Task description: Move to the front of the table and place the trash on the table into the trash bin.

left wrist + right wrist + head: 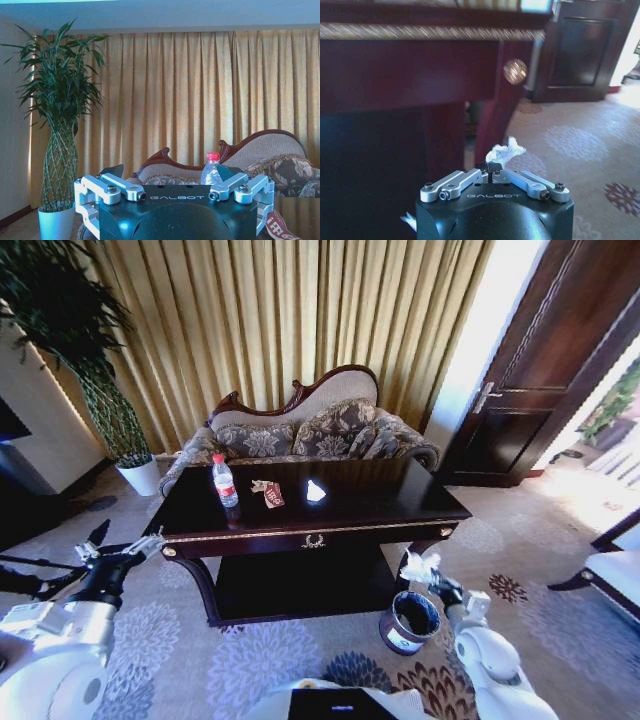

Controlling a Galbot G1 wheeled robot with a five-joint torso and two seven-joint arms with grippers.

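Gold curtains [300, 310] hang behind the dark table [400, 502] at frame centre, which carries a bottle [226, 482], a wrapper [270, 494] and a paper scrap [315, 491]. At lower right, the right gripper [420, 568] pinches white crumpled paper [414, 562] just above the trash bin [412, 622]. At lower left, the left gripper [125, 543] hangs with fingers apart.

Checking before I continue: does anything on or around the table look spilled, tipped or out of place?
Nothing stands out. The bottle stands upright on the table, beside the wrapper and a paper scrap. The trash bin is upright; the right pincer holds crumpled paper above it.
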